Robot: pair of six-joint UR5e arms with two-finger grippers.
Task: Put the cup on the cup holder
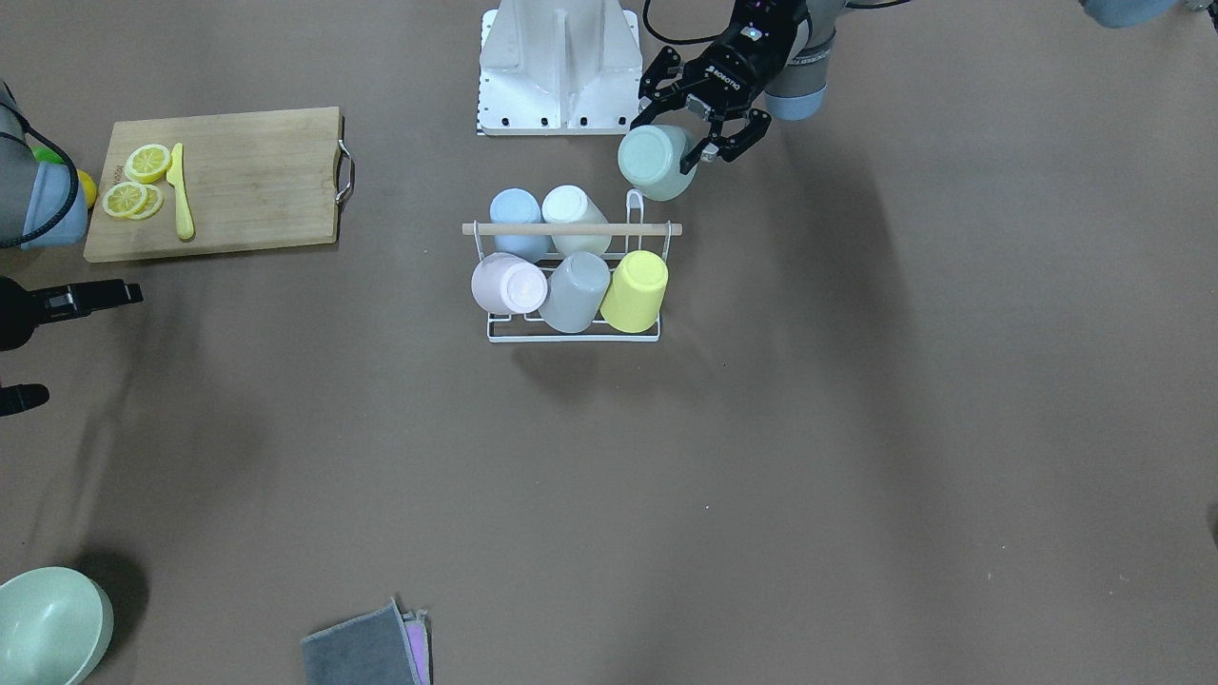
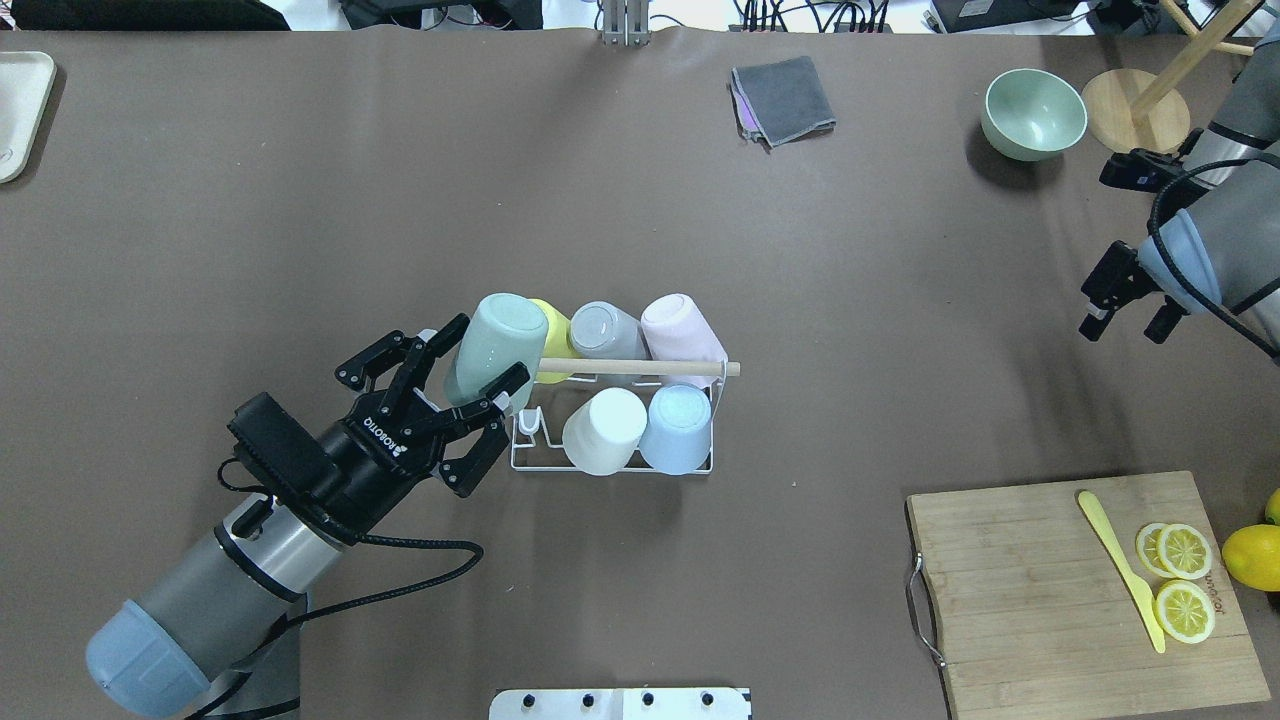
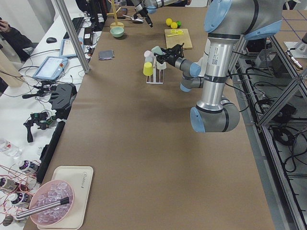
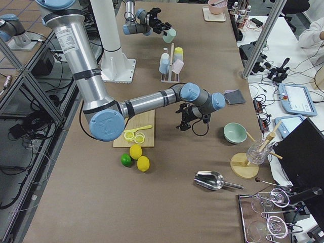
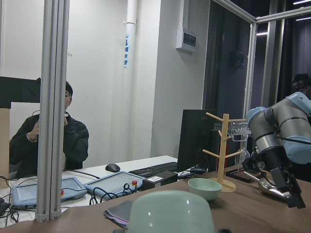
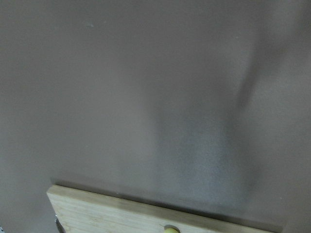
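- The left claw (image 2: 487,352) is clamped on the mint cup (image 2: 500,330), one finger on each side of its wall near the mouth.
- The cup is in the air and tilted. Its closed base points up and away from the claw, and its mouth faces down.
- In the overhead view the cup hangs over the left end of the holder (image 2: 610,466), covering that end of the rod (image 2: 650,368) and part of the yellow cup (image 2: 555,335).
- In the front view the cup sits just behind the holder's one bare prong (image 1: 635,200) and is not on it.
- The holder stands mid-desk (image 2: 400,200) with five cups upside down on its prongs.
- The yellow cup, a grey cup (image 2: 603,332) and a pink cup (image 2: 682,328) fill the far row.
- A white cup (image 2: 603,432) and a blue cup (image 2: 677,430) are in the near row, beside the bare prong.
- The right claw (image 2: 1125,322) hangs over the desk's right part, well apart from the holder, its fingers spread with nothing between them.
- Near the right arm lies a board (image 2: 1050,590) with lemon slices (image 2: 1183,550) and a yellow knife (image 2: 1120,565) on it.
- A whole lemon (image 2: 1250,557) is just off the board's right edge.
- At the far side of the desk are a green bowl (image 2: 1033,113) and a grey cloth (image 2: 785,98).
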